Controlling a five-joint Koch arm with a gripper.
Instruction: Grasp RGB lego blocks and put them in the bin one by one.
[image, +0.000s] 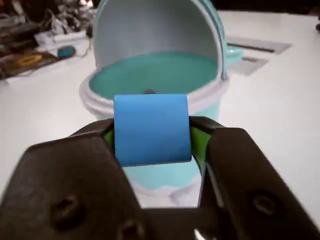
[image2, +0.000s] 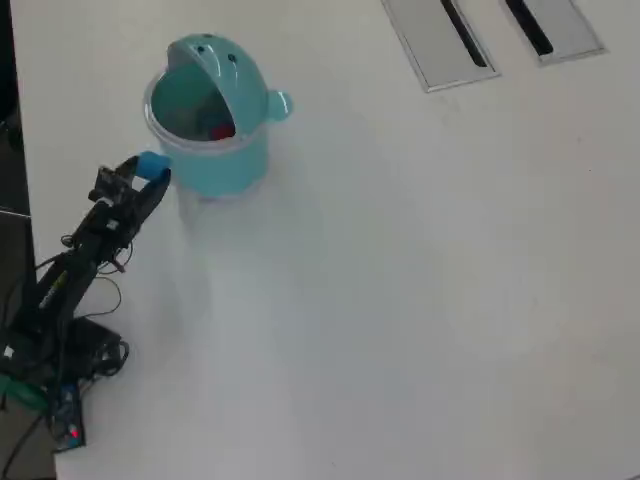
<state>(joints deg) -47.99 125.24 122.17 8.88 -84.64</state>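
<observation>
The claw (image: 152, 131) is closed on the blue block (image: 152, 129), its two dark, matte jaws pressing the block's left and right sides; thin green pads (image: 196, 142) line the jaws where they meet the plastic. The block is smooth, squarish, with softly rounded edges, and it fills the gap between the jaws.

Just beyond the claw in the wrist view stands the bin (image: 160, 75), a round teal plastic tub with a pale translucent rim and a domed lid tipped up at the back, the lid's inside a dull grey. The block sits in front of the rim, near its edge.

In the overhead view the claw (image2: 150, 170) and block (image2: 154, 165) are at the bin's (image2: 240, 160) lower-left side, just beside the rim. Inside the bin, ahead of the claw, lies a small red block (image2: 221, 131). A stubby knob (image2: 279, 104) juts from the bin's far side. Well away, across the smooth white table (image2: 400, 300), lie two grey slotted panels (image2: 430, 45).
</observation>
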